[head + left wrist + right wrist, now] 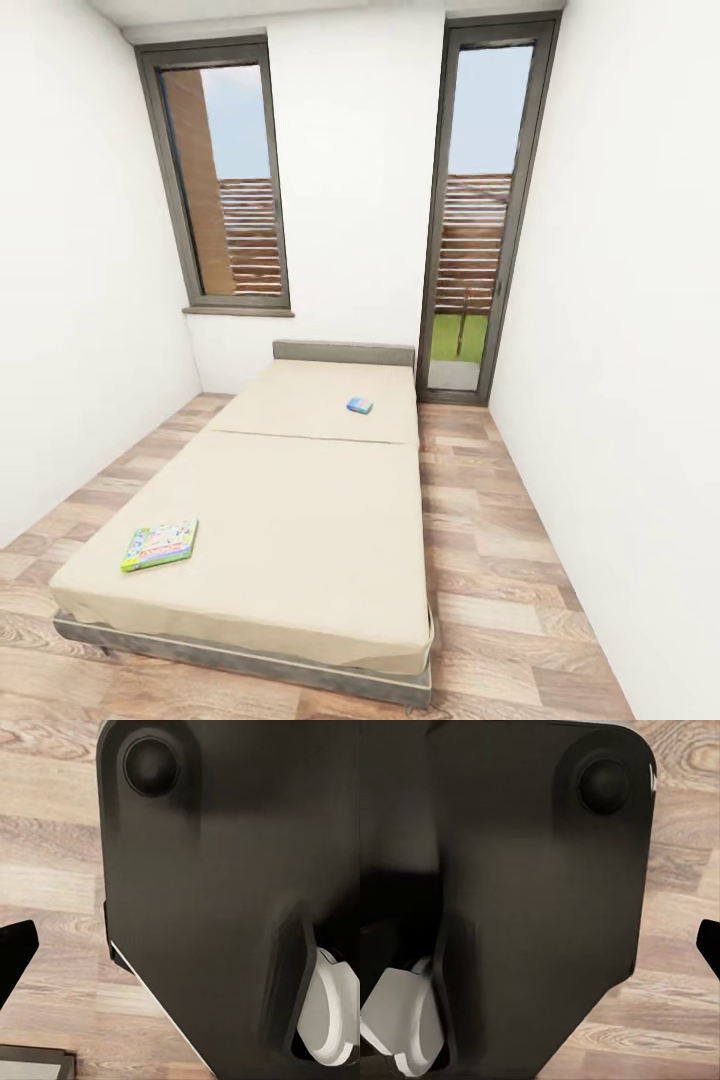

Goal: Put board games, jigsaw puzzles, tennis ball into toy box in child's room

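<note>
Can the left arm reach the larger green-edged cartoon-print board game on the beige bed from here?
Probably not yet. The green-edged board game lies unobstructed near the near left corner of the beige bed, but the left wrist view faces the robot's dark base and floor.

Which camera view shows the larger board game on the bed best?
The head view: the larger board game lies flat near the bed's near left corner, fully visible. Both wrist views show the robot's dark body and wood floor instead.

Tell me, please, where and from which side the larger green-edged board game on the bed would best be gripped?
Probably by its near-left corner or left green edge. The larger board game lies flat on the mattress of the bed, close to the bed's near-left corner, so a hand coming from the left side of the bed could likely pinch that thin edge. A grip from straight above looks too wide for the box.
</note>
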Controlling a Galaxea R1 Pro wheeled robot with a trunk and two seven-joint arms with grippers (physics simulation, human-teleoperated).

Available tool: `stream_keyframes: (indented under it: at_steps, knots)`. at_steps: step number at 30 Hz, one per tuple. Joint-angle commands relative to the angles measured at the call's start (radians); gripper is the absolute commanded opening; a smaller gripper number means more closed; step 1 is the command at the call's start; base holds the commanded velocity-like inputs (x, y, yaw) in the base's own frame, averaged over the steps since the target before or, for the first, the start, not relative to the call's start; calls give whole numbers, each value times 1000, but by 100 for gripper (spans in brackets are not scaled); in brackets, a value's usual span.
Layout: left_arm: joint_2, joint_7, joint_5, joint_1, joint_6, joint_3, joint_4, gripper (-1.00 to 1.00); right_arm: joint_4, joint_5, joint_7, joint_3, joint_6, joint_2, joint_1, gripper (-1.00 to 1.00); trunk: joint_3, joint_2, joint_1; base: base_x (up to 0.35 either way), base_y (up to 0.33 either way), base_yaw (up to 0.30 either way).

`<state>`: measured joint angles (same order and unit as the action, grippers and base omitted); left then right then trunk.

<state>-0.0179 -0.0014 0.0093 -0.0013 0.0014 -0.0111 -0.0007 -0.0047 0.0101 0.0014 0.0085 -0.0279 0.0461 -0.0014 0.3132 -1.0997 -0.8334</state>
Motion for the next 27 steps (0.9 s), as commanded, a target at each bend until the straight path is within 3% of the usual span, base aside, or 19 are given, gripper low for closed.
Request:
stream_keyframes:
  at_steps: [1,27]
  knots:
    - [0,0,1,0,0,-1,0,100,0,1,0,1,-3,0,0,100,-2,7,4,0,0,0]
    - [0,0,0,0,0,0,0,100,0,1,0,1,-2,0,0,100,-84,189,104,0,0,0]
